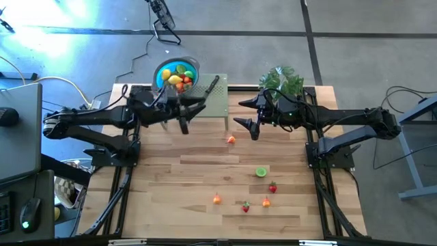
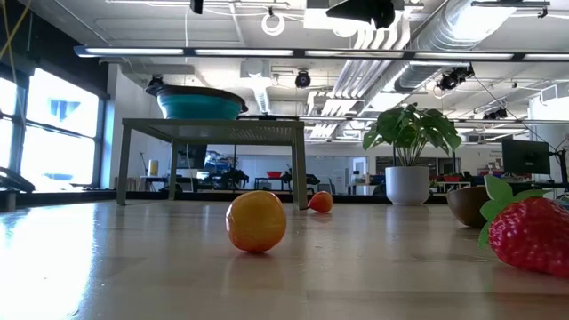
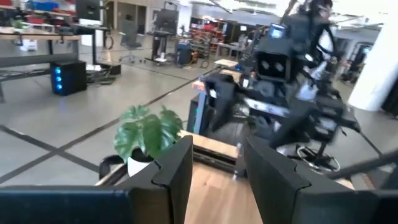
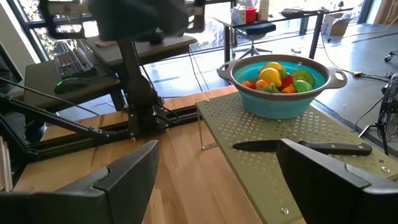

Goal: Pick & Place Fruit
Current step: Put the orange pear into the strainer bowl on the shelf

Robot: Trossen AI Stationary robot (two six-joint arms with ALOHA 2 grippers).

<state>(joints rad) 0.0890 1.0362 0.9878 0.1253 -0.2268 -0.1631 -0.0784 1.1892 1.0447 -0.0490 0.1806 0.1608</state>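
Observation:
Several small toy fruit pieces lie loose on the wooden table: an orange one [image 1: 231, 139], a green half [image 1: 261, 172], a strawberry [image 1: 272, 187] and three more near the near edge [image 1: 245, 205]. In the low view an orange fruit [image 2: 256, 222] and a strawberry [image 2: 532, 235] lie closest. More fruit fills the blue bowl [image 1: 176, 74] [image 4: 280, 87], which stands on a green perforated stand [image 1: 208, 101]. My left gripper [image 1: 191, 115] [image 3: 214, 186] hovers open above the stand's near edge. My right gripper [image 1: 240, 113] [image 4: 217, 180] hovers open to the right of the stand, holding nothing.
A black-handled knife [image 1: 212, 85] [image 4: 305, 147] lies on the stand beside the bowl. A leafy potted plant [image 1: 281, 80] [image 2: 409, 151] stands at the table's far right, behind my right gripper. Bare wood spreads between the stand and the loose fruit.

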